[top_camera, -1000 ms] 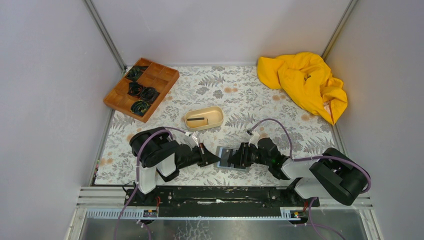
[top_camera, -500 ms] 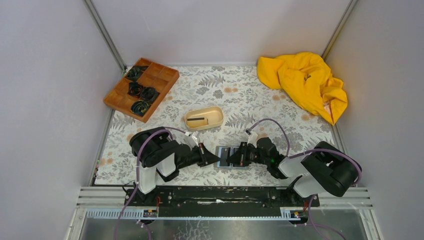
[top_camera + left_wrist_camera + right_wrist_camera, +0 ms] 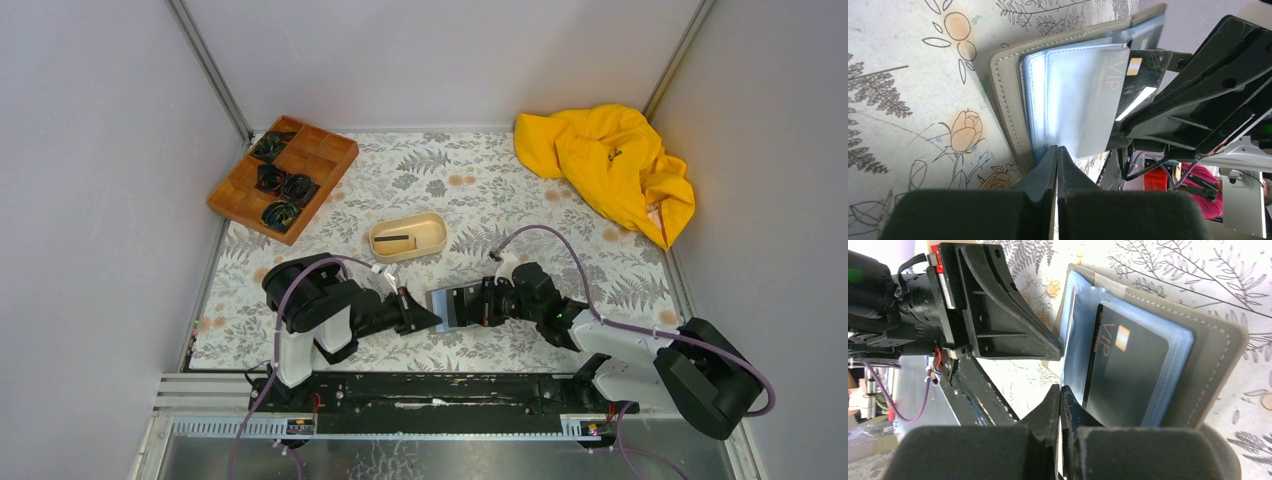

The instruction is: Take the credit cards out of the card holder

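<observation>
Left gripper [image 3: 1057, 157], jaws pressed together, has its tips at the near edge of the open card holder [image 3: 1003, 90] just ahead. Only the wrist views show two dark VIP credit cards [image 3: 1128, 370], one in the holder's pocket, one partly out of its pale sleeve; any other cards are hidden. Right gripper [image 3: 1060, 395], jaws also closed, meets the sleeve's edge; I cannot tell whether it pinches the card that is partly out.

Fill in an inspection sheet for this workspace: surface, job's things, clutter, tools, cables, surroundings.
Surface: floral tablecloth, flat.
Job's things: card holder open between the tools; two black VIP credit cards, one in its pocket, one partly out of its clear sleeve; dark flat piece, perhaps a card, in the beige tray.
Clutter: yellow cloth far right; brown compartment tray with dark coiled items far left.
Tools: left tool shut, tip at the holder; right tool shut at the sleeve's edge, pinch on the card unclear.
Cables: purple cables loop along both arms.
Surroundings: grey walls, metal frame.
</observation>
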You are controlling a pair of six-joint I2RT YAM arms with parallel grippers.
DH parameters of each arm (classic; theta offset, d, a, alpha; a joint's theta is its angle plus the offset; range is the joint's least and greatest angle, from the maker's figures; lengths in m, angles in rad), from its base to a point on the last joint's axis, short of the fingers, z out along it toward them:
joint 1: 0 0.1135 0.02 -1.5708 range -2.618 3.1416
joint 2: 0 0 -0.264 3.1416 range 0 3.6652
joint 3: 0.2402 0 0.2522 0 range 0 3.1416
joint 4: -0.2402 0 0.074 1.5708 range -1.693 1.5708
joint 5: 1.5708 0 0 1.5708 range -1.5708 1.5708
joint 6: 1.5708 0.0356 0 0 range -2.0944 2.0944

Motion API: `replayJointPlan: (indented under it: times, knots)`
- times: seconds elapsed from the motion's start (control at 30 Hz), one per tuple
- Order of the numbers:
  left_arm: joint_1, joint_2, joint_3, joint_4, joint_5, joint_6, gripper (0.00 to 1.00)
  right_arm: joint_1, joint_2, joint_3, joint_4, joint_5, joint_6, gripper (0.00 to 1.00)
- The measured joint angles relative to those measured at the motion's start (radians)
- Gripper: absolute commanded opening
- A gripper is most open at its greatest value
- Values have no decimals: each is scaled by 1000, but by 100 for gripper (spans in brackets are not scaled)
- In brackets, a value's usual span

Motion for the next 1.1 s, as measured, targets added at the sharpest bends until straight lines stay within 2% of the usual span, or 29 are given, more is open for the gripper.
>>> replayJointPlan:
  times: [0.23,0.53,0.73,0.87,0.97,1.03,1.1]
  knots:
    - [2,10,-7,15,3,-4,0,-29,-97,2,-137,24,-39,0]
    - [6,-26,-37,10,7,-9,19,-55,-269,56,-298,76,-87,0]
    - [5,-229,-56,-73,27,12,31,-57,-343,61,-337,56,-100,0]
    - [5,-500,-30,-280,59,89,56,-58,-368,62,-357,-35,-112,0]
    - [5,-732,59,-565,69,214,79,-59,-404,58,-354,-138,-112,0]
    - [6,-863,131,-749,69,303,86,-59,-439,31,-312,-216,-96,0]
    - [6,-954,184,-894,75,378,87,-59,-479,-12,-275,-275,-74,0]
